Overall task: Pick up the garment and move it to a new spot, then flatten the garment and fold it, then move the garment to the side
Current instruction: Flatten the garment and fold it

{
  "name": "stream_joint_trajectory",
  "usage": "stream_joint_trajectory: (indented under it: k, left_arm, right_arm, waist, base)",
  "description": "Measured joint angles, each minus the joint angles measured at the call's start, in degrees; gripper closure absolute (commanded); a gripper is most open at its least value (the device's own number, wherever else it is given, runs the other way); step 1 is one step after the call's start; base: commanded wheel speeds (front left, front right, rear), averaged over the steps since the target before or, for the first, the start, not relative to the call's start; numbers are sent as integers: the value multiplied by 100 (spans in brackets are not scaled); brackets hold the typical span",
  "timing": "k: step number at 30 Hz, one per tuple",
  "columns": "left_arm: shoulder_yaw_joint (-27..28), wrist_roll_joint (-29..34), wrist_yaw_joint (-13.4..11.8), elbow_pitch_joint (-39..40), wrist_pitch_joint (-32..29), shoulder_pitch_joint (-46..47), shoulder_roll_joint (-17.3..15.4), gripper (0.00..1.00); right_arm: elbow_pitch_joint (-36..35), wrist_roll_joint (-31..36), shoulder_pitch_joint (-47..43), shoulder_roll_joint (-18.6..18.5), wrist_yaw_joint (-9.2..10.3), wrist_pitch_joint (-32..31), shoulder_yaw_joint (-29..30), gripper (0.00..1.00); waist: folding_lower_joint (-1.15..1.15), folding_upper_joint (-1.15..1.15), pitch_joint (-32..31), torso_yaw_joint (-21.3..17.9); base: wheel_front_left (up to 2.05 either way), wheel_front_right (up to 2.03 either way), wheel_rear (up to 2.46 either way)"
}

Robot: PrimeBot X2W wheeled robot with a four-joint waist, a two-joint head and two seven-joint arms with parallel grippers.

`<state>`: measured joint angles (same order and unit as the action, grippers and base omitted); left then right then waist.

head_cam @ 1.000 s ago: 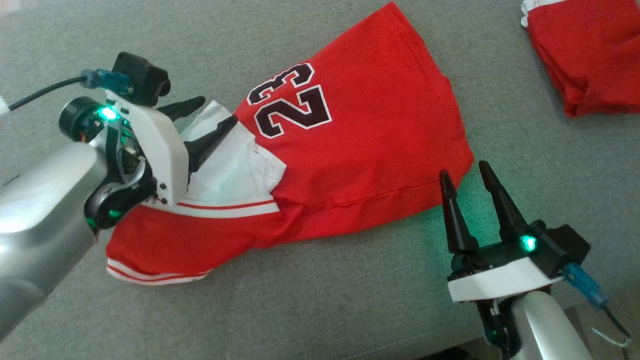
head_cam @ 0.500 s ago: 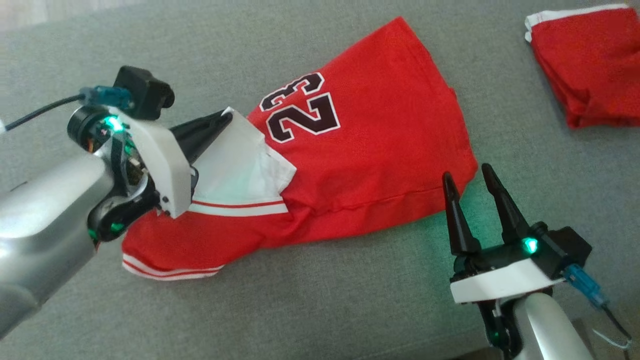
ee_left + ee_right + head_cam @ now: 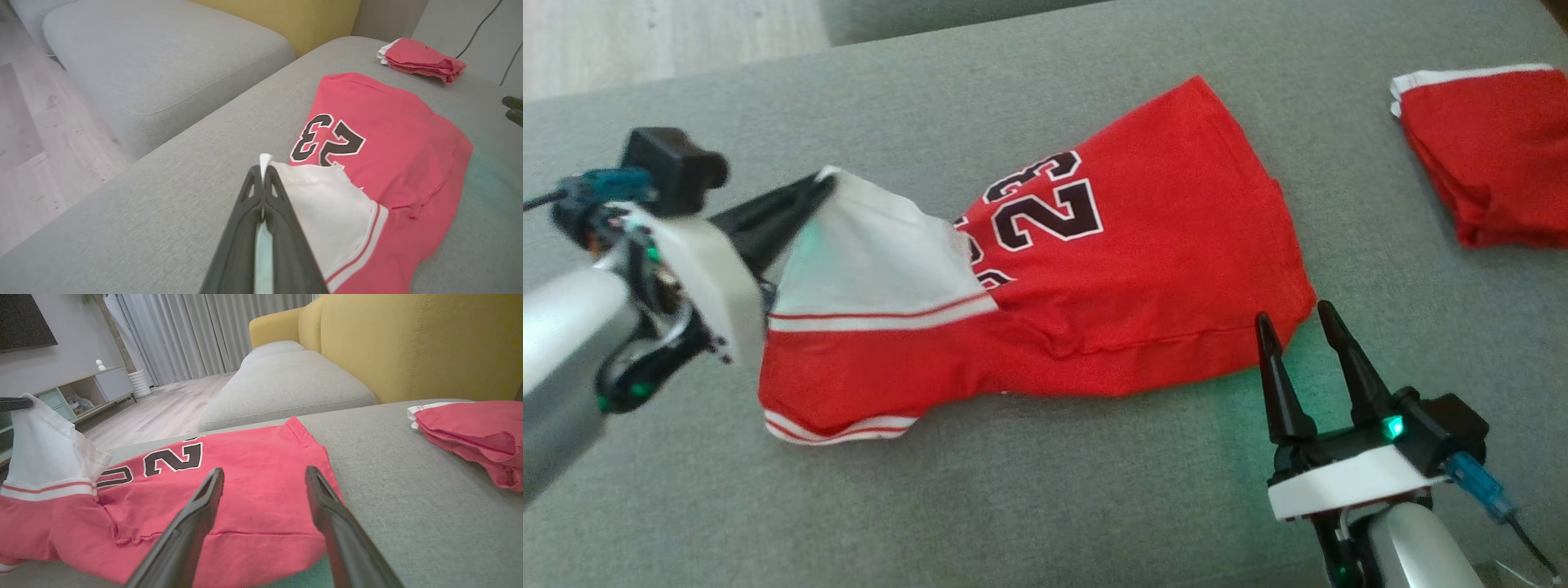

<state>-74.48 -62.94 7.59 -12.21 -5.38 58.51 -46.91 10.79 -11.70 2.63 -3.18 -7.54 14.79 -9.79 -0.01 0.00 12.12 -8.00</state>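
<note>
The garment (image 3: 1127,269) is a red jersey with a black "23" and a white part, lying on the grey cushion (image 3: 1029,498). My left gripper (image 3: 821,184) is shut on the corner of the white part and holds it lifted off the cushion. The left wrist view shows the two fingers (image 3: 278,204) pressed together on that white corner, with the garment (image 3: 392,139) spread beyond. My right gripper (image 3: 1294,318) stands open just off the garment's near right corner, touching nothing. In the right wrist view the open fingers (image 3: 322,498) frame the red hem (image 3: 261,535).
A second red garment (image 3: 1494,163), folded, lies at the far right of the cushion. Beyond the cushion's far edge stand another grey seat (image 3: 155,61) and a yellow backrest (image 3: 408,343). Wooden floor (image 3: 28,134) lies to the left.
My left gripper has shut on the white corner and drawn it up and to the left. The head camera has shifted, so the whole scene sits lower. The right gripper stays open.
</note>
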Motion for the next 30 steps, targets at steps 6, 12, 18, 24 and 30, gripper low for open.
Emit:
stream_joint_trajectory:
  k: [6,12,18,24,30]
  left_arm:
    - [10,129,-15,-115,219,142,-348,100]
    - [44,356,-121,-265,398,236,-537,100]
    - [44,564,-211,-387,506,237,-578,100]
    - [44,560,-212,-425,556,237,-576,100]
    - [44,554,-211,-432,544,239,-570,100]
  right_arm:
    - [24,-42,-133,-18,0,0,-8,0]
    - [105,-41,-201,-100,0,0,20,0]
    - [457,-215,-198,-104,0,-1,103,0]
    - [814,-643,-180,-73,0,-1,235,0]
    - [1296,-1372,203,-47,0,-1,-51,0]
  waist:
    - [0,0,-69,164]
    - [1,0,-9,284]
    - [1,0,54,367]
    - [1,0,72,397]
    - [1,0,114,418]
  base:
    - [0,0,0]
    - [0,0,0]
    - [0,0,0]
    - [0,0,0]
    - [0,0,0]
